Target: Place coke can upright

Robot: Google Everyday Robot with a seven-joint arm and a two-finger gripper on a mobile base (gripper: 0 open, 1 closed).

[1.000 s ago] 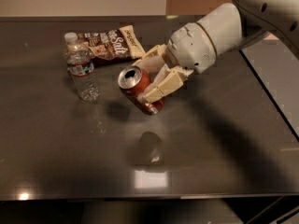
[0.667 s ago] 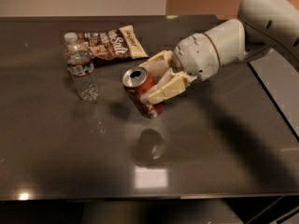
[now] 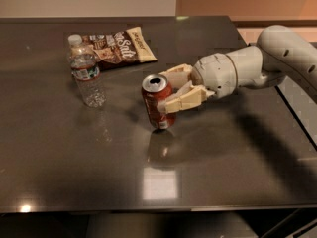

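Observation:
The coke can (image 3: 156,103), red with a silver open top, stands almost upright near the middle of the dark table (image 3: 223,167), with its base at the table surface. My gripper (image 3: 167,90) reaches in from the right and is shut on the can. One cream finger (image 3: 177,72) lies behind the can and the other (image 3: 187,100) crosses its near right side. The white arm (image 3: 257,66) stretches away to the right edge of the view.
A clear plastic water bottle (image 3: 86,71) stands upright to the left of the can. A brown snack bag (image 3: 118,46) lies flat behind the bottle. The table's right edge (image 3: 297,118) runs under the arm.
The can has turned from strongly tilted to almost upright and come down to the table. The gripper and arm have swung lower and to the right, still holding the can.

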